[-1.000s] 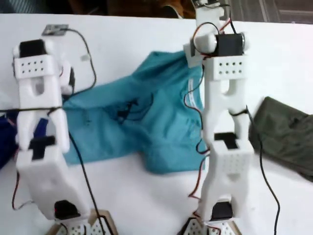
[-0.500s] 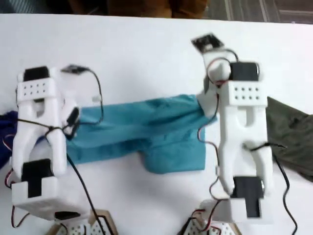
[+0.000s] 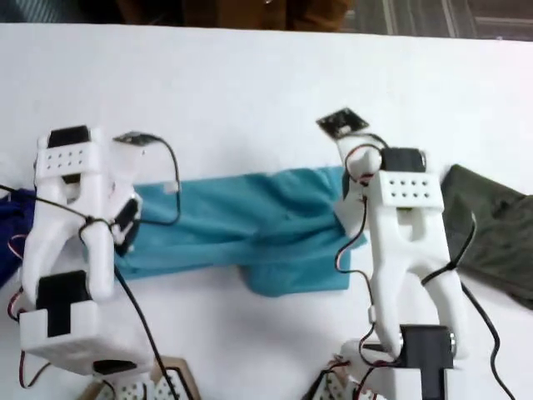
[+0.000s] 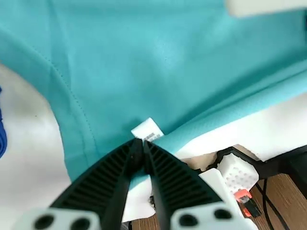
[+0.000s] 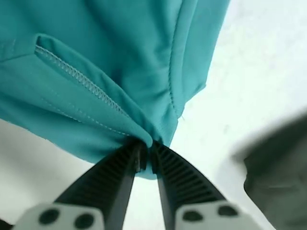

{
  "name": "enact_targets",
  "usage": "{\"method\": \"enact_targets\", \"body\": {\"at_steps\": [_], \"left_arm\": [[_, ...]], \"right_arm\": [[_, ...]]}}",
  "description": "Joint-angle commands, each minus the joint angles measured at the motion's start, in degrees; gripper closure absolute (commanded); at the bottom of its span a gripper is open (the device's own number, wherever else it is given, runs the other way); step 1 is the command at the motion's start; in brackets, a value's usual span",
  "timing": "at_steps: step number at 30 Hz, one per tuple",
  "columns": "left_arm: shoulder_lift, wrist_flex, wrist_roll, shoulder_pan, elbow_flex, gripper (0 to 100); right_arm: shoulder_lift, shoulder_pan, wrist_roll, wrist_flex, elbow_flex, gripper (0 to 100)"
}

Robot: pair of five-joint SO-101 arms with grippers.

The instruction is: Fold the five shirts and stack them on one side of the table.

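On the counter: teal shirt, folded into a long band, stretched between both arms.
Left hand: pinched tight on the teal shirt's edge, right by a small white tag.
Right hand: clamped on a bunched seam at the shirt's other end.
Far right: olive shirt, crumpled, just beside the right arm.
Far left edge: dark blue cloth, partly behind the left arm.
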Motion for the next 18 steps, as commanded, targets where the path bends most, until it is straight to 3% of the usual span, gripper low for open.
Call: {"method": "enact_targets", "body": {"at_steps": [1, 5, 13, 18], "left_arm": [[-2.6, -1.7, -0.5, -0.4, -0.7, 97], [-2.6, -2.0, -0.5, -0.4, -0.7, 96], [-2.7, -1.8, -0.4, -0.7, -4.2, 83], [-2.5, -2.5, 0.0, -0.4, -10.6, 81]], "right_arm": [[-2.4, 0.7, 0.6, -2.2, 1.4, 98.0], [-2.4, 0.7, 6.8, -2.2, 4.3, 98.0], [-2.3, 1.1, 12.2, -2.2, 5.3, 97.6], [-2.3, 0.7, 13.2, -0.3, 5.3, 82.7]]}}
